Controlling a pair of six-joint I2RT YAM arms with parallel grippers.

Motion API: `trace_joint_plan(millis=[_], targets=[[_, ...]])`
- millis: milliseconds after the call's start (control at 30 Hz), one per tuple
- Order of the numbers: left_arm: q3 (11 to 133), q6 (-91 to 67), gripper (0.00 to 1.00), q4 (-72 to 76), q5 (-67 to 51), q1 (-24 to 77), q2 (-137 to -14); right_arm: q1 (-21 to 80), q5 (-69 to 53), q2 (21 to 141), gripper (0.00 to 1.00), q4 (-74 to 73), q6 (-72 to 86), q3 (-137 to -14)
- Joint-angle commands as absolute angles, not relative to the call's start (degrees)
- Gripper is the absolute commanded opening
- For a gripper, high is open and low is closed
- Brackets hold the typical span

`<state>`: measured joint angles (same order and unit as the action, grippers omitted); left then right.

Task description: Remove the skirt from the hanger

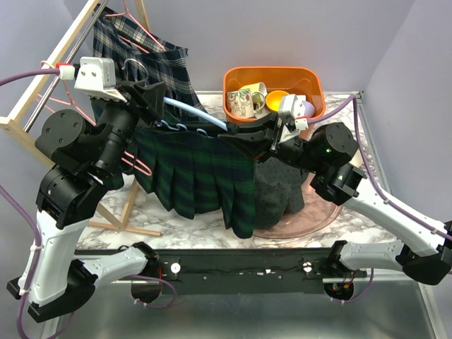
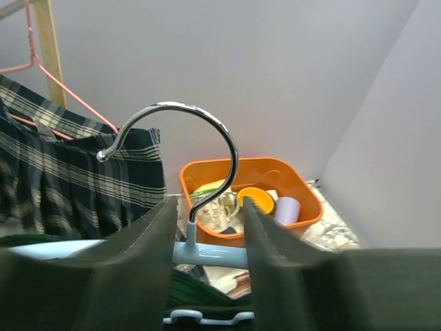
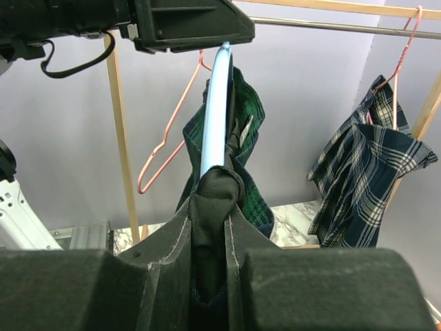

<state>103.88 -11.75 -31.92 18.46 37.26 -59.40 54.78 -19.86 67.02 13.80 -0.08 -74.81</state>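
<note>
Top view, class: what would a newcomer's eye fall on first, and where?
A green skirt hangs mid-scene from a blue hanger, the left gripper closing on its neck and the right gripper pinching the waistband. Back right sits an orange bin; back left, a plaid skirt on the rack.

Robot lab cell, not a home — plain grey walls [image 1: 282,28] boxing in marble-look counter [image 1: 205,227], robot arms [image 1: 70,176] bolted at near edge — wooden clothes rack [image 1: 42,78], orange bin [image 1: 233,74].
</note>
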Motion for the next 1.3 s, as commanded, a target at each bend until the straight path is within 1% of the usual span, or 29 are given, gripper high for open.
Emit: trace_joint_plan(millis=[0, 33, 67, 133, 167, 300, 333, 400, 433, 533, 600, 633, 733, 833, 1033, 1167, 1267], targets=[[102.4, -12.7, 0.34, -29.9, 17.2, 37.4, -59.5, 55.2, -22.1, 64.2, 0.01, 24.4, -1.3, -75.8], [102.7, -12.8, 0.28, -30.0, 15.7, 37.4, -59.8, 55.2, -22.1, 64.3, 0.01, 24.3, -1.4, -75.7], [103.2, -13.0, 0.17, -30.2, 14.9, 37.4, -60.3, 55.2, -22.1, 64.4, 0.01, 24.3, -1.3, -75.8], [104.0, -13.0, 0.07, -30.9, 13.1, 37.4, -61.3, 55.1, -22.2, 64.7, 0.01, 24.1, -1.4, -75.9], [104.7, -12.9, 0.00, -31.1, 12.8, 37.4, -61.6, 55.1, -22.1, 64.9, 0.01, 23.9, -1.4, -76.0], [104.9, -12.8, 0.00, -30.5, 12.2, 37.4, -61.7, 55.1, -20.2, 65.0, 0.01, 21.1, -1.3, -76.2], [104.9, -12.7, 0.00, -30.1, 12.2, 37.4, -61.7, 55.2, -19.2, 65.0, 0.03, 20.2, -1.1, -76.2], [105.0, -12.0, 0.00, -29.7, 12.3, 37.4, -61.8, 55.1, -17.1, 64.9, 0.17, 17.1, -0.2, -76.3], [105.0, -12.0, 0.00, -29.3, 12.6, 37.4, -61.9, 55.2, -15.3, 64.6, 0.32, 15.9, -0.2, -76.1], [105.4, -11.4, 0.00, -28.3, 14.2, 37.4, -62.4, 55.1, -10.9, 63.3, 0.53, 10.7, 2.5, -75.1], [106.1, -11.2, 0.00, -27.9, 14.7, 37.4, -63.2, 55.2, -10.2, 62.5, 0.59, 6.2, 3.1, -74.9], [106.6, -11.1, 0.00, -27.8, 14.9, 37.4, -63.6, 55.2, -10.2, 62.1, 0.68, 4.4, 3.2, -75.0], [109.8, -11.2, 0.00, -27.7, 15.7, 37.4, -65.2, 55.2, -10.9, 61.5, 0.76, 0.2, 4.3, -74.4], [112.9, -11.2, 0.00, -28.3, 15.6, 37.4, -66.8, 55.2, -12.6, 60.6, 0.81, -2.3, 4.3, -72.1], [116.4, -11.3, 0.00, -29.2, 15.4, 37.4, -68.2, 55.1, -7.6, 58.4, 0.86, -5.0, 3.3, -69.9], [117.0, -10.2, 0.00, -29.0, 15.7, 37.4, -68.0, 55.1, -7.4, 57.5, 0.85, -7.2, 3.7, -70.3], [117.2, -9.8, 0.00, -29.1, 16.5, 37.5, -67.8, 55.2, -9.0, 56.6, 0.80, -5.7, 5.5, -67.5]])
